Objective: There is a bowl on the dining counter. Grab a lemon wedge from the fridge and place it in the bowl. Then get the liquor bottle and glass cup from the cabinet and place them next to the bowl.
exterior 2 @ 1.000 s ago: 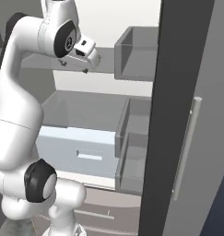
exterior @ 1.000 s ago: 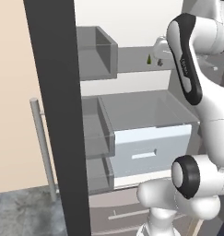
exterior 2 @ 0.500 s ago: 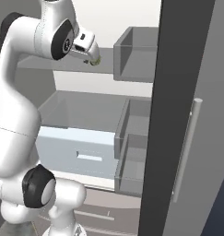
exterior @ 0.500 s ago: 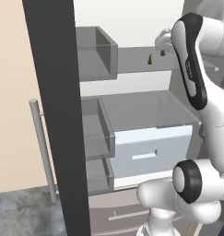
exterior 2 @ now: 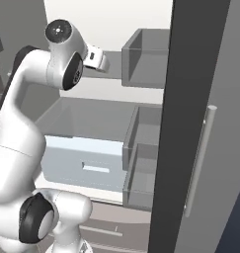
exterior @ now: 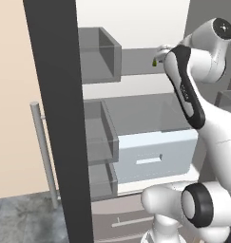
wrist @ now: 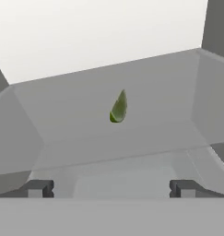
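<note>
I'm holding the gripper (wrist: 111, 188) wide apart with nothing between its fingertips, and the lemon wedge (wrist: 118, 107) is sitting straight ahead of it, well apart, centred between the two tips on a grey shelf (wrist: 109, 138) inside the fridge (exterior: 136, 114). I'm seeing open shelf floor running from the tips up to the wedge, with the shelf's angled side walls closing in to either side of the gripper. The dark edge of the open fridge door (exterior: 57, 118) is standing well off to the gripper's left, another (exterior 2: 178, 123) off to its right.
</note>
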{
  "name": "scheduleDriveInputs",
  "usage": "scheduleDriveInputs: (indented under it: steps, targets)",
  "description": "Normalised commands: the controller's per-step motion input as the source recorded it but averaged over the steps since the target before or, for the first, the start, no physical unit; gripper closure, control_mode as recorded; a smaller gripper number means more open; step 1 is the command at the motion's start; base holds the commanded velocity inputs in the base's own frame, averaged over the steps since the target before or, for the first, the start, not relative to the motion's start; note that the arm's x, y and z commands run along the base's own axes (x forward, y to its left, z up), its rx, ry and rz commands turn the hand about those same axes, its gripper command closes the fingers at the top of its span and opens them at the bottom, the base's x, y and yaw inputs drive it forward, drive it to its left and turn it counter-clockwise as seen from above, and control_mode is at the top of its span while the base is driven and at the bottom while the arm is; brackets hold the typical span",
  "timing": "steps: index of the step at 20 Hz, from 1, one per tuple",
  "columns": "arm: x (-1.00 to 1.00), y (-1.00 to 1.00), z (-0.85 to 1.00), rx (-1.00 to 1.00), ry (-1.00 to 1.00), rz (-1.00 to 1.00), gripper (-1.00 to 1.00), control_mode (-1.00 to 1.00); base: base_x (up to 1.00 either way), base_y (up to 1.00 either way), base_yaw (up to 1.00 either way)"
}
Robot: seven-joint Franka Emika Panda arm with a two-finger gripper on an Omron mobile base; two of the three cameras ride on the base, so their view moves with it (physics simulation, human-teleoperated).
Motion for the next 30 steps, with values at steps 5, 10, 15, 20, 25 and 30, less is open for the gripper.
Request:
scheduleDriveInputs:
  steps: [5, 10, 15, 20, 25, 30]
  targets:
    - [0.64, 0.0, -0.01, 0.0, 0.08, 0.0, -1.0, -1.0, 0.0, 0.0, 0.0]
    - [0.56, 0.0, -0.01, 0.0, 0.0, 0.0, -1.0, -1.0, 0.0, 0.0, 0.0]
    - [0.56, 0.0, -0.07, 0.0, 0.02, 0.0, -1.0, -1.0, 0.0, 0.0, 0.0]
    - [0.57, -0.01, -0.06, 0.0, 0.02, 0.0, -1.0, -1.0, 0.0, 0.0, 0.0]
    - [0.42, -0.09, -0.01, 0.0, 0.0, 0.0, -1.0, -1.0, 0.0, 0.0, 0.0]
    - [0.29, -0.02, -0.04, 0.0, 0.0, 0.0, -1.0, -1.0, 0.0, 0.0, 0.0]
